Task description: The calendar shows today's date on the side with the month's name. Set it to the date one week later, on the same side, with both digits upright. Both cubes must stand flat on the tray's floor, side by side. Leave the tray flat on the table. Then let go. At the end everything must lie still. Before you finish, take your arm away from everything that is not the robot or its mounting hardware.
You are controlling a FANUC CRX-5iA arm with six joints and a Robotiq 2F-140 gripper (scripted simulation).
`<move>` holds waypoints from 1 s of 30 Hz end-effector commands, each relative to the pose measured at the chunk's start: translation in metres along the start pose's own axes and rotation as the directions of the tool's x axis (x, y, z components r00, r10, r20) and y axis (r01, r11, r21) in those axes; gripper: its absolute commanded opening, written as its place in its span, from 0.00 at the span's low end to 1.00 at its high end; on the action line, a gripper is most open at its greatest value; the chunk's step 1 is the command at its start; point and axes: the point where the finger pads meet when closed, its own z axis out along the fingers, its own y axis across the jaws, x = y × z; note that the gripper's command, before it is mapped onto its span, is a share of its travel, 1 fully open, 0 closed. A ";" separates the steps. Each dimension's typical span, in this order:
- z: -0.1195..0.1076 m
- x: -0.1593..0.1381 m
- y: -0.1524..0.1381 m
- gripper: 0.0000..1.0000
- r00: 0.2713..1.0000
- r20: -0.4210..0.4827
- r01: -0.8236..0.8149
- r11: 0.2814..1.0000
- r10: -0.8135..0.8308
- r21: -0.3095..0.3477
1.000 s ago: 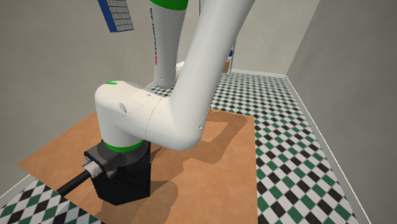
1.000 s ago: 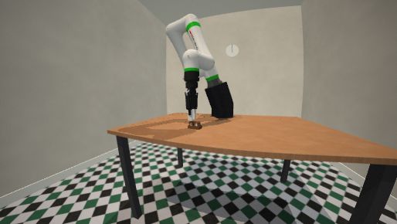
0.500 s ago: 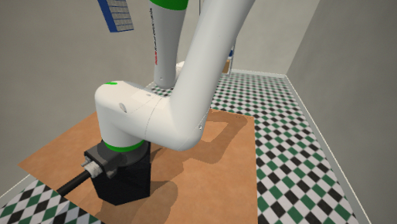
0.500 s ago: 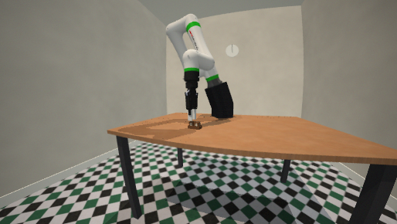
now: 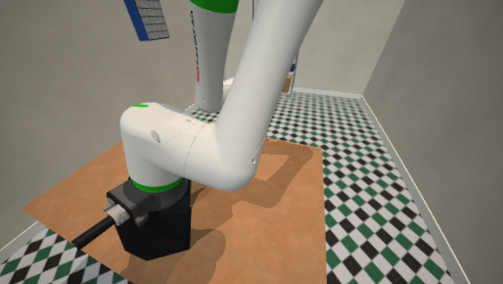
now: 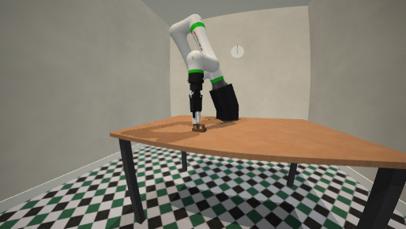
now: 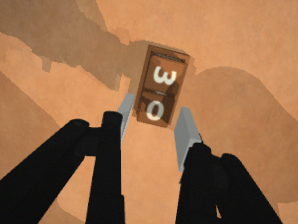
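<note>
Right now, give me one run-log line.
jaws: part open, either side of calendar, gripping nothing | calendar: on table, digits 3 and 0 showing

Arm folded, tool down, half-closed.
</note>
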 end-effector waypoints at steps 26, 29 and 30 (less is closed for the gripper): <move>0.029 0.000 0.000 0.29 1.000 0.000 0.000 1.000 0.000 0.000; 0.029 0.000 0.000 0.29 1.000 0.000 0.000 1.000 0.000 0.000; 0.029 0.000 0.000 0.29 1.000 0.000 0.000 1.000 0.000 0.000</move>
